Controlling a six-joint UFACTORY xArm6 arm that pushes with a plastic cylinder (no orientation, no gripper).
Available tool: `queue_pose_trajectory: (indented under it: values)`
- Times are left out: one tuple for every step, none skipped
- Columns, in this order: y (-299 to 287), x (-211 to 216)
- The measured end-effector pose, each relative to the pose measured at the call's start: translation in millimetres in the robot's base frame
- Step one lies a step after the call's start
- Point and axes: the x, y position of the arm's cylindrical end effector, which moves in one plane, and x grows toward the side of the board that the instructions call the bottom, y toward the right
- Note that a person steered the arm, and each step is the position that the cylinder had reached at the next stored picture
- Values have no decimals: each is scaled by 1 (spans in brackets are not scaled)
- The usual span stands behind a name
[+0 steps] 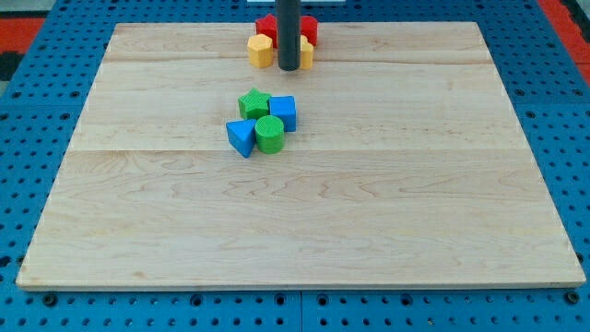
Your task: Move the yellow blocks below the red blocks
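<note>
My tip holds nothing. It sits between two yellow blocks, just below the red blocks.

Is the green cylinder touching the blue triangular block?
Touching. The camera view shows the green cylinder pressed against the blue triangular block, no board visible between them.

The rod, cut off at the view's top, hides parts of 2 red blocks and 1 yellow block.
</note>
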Motion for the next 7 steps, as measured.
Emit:
queue_pose_trajectory:
  values:
    - [-16, 5]
    - [-17, 17]
    - [-15, 16]
    - [17, 0]
    - [8, -20]
    - [21, 11]
    - [67, 27]
